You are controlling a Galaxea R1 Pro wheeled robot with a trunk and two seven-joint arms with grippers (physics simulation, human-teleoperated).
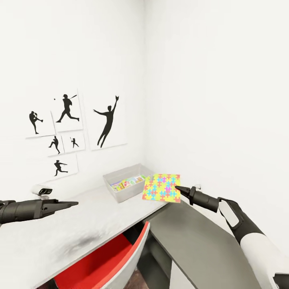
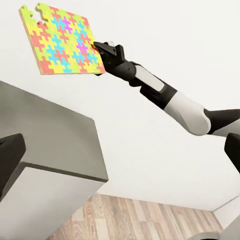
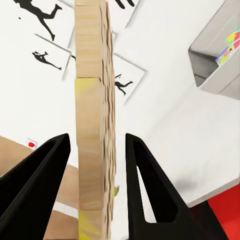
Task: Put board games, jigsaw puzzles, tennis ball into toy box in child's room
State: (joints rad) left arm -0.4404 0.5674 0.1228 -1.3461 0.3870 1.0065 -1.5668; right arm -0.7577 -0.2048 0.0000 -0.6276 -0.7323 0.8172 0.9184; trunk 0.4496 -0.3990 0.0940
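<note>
Puzzle (image 1: 161, 188) transfer is the step in hand: your right claw (image 1: 179, 189) has one jigsaw slab by its edge, lifted off the desk (image 1: 60, 237) and hanging just right of the toy box (image 1: 114, 188), near the middle of the head frame. The box sits on the pale desk top against the corner wall, and colourful flat pieces already lie inside it, though you cannot tell from here which toys they are.

In the right wrist view the slab (image 3: 92, 115) stands edge-on between the two black fingers (image 3: 37, 175). The claw looks only partly closed: a gap shows on each side of the slab's edge, so where the pads actually touch it is hidden, and you cannot be sure how firm the pinch is. The left wrist view shows the same puzzle (image 2: 61, 39) held at its corner by the right claw (image 2: 102, 50), tilted, well above the darker lower desk (image 2: 45, 135).

Your left claw (image 1: 72, 204) hovers over the pale desk at the left edge of the head frame, carrying nothing; its fingers are spread wide open.

Next, you likely need to carry the slab leftward until it is over the box opening, level it, lower it, then release.
</note>
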